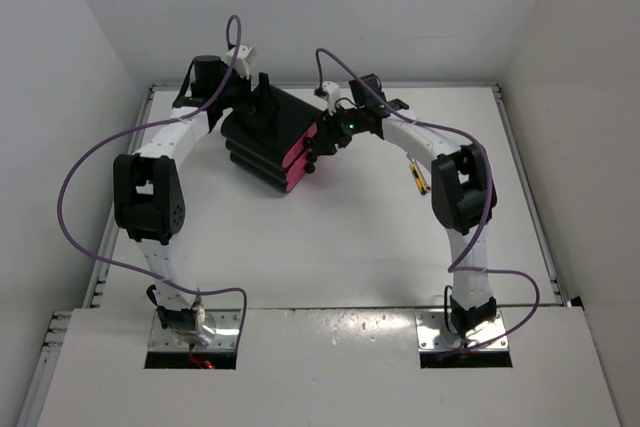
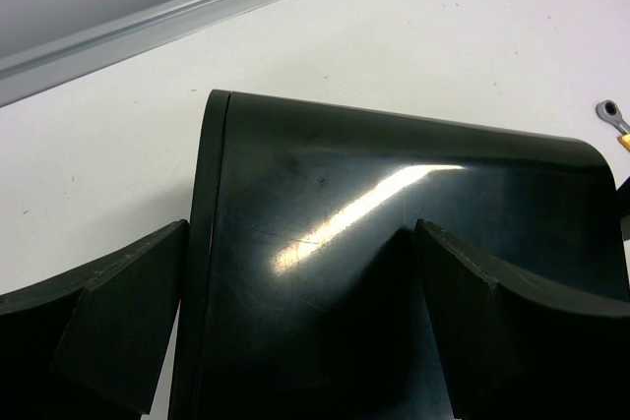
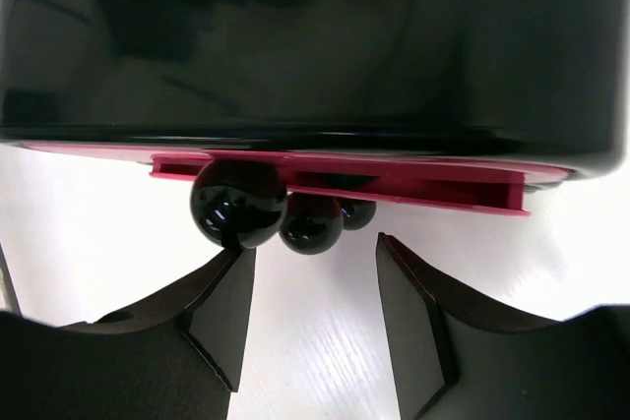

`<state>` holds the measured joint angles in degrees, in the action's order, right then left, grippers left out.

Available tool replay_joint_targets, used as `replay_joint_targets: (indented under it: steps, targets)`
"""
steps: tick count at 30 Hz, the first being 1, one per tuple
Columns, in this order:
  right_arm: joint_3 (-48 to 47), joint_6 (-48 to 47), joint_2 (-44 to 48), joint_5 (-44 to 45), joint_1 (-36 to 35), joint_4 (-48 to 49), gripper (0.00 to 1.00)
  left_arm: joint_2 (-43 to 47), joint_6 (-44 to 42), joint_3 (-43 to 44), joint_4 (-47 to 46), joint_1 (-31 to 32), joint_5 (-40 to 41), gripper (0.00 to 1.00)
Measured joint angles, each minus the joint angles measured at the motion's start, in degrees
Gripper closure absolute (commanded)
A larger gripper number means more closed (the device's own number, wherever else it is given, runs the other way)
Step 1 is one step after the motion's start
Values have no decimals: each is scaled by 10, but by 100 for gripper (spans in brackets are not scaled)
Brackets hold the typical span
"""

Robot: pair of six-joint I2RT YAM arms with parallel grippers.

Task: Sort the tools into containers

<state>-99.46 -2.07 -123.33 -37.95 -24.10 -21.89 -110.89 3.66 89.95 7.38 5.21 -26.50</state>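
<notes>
Bright, even light from overhead fills the top view, and the white worktop [image 1: 350, 247] shows only faint, soft-edged shadows. From the left wrist, a long streak of glare crosses the glossy black cabinet [image 2: 492, 194], and the left end effector [image 2: 300, 231] sits dark and slightly out of focus. From the right wrist, the worktop blows out to white, the knobs [image 3: 239, 206] carry tiny highlights, and the right end effector [image 3: 315, 246] looks underexposed.

1. A white table [image 1: 340, 247] filled the view under bright, even light.
2. Plain white walls [image 1: 60, 37] closed it in on three sides.
3. A grey metal rail [image 2: 148, 29] edged the table.
4. A white panel [image 1: 330, 372] covered the near edge.
</notes>
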Motion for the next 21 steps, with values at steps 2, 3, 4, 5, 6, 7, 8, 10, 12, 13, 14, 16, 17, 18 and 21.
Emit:
replay_joint_targets:
  steps: [2, 3, 4, 5, 6, 7, 8, 10, 12, 13, 14, 16, 17, 18, 21]
  targets:
    - [0, -8, 0, -2, -2, -2, 47, 0, 0, 0, 0, 0, 0, 1]
    - [0, -11, 0, -4, -2, -3, 47, 0, 0, 0, 0, 0, 0, 1]
    - [0, -14, 0, -7, -2, -3, 47, 0, 0, 0, 0, 0, 0, 1]
    - [0, -17, 1, -8, -2, -3, 47, 0, 0, 0, 0, 0, 0, 1]
    - [0, -19, 2, -10, -2, -5, 47, 0, 0, 0, 0, 0, 0, 1]
    - [0, -21, 3, -10, -2, -6, 47, 0, 0, 0, 0, 0, 0, 1]
    - [0, -23, 5, -10, -2, -7, 47, 0, 0, 0, 0, 0, 0, 1]
    - [0, -25, 13, -10, -4, -7, 46, -1, 0, 0, 0, 0, 0, 1]
    - [0, -27, 24, -8, -7, -7, 46, -2, 0, 2, 2, 0, -1, 1]
    - [0, -27, 29, -6, -10, -7, 46, -2, 0, 2, 2, 0, -1, 1]
    - [-2, -27, 34, -5, -13, -8, 46, -2, 0, 2, 2, 0, -1, 1]
    - [-13, -27, 37, -1, -21, -8, 46, -2, 0, 2, 2, 0, -1, 1]
    - [-18, -27, 37, 1, -26, -8, 46, -2, 0, 2, 2, 0, -1, 1]
    - [-25, -27, 37, 3, -31, -8, 46, -2, 0, 2, 2, 0, -1, 1]
    - [-38, -28, 37, 13, -41, -14, 46, -2, 0, 2, 2, 0, -1, 1]
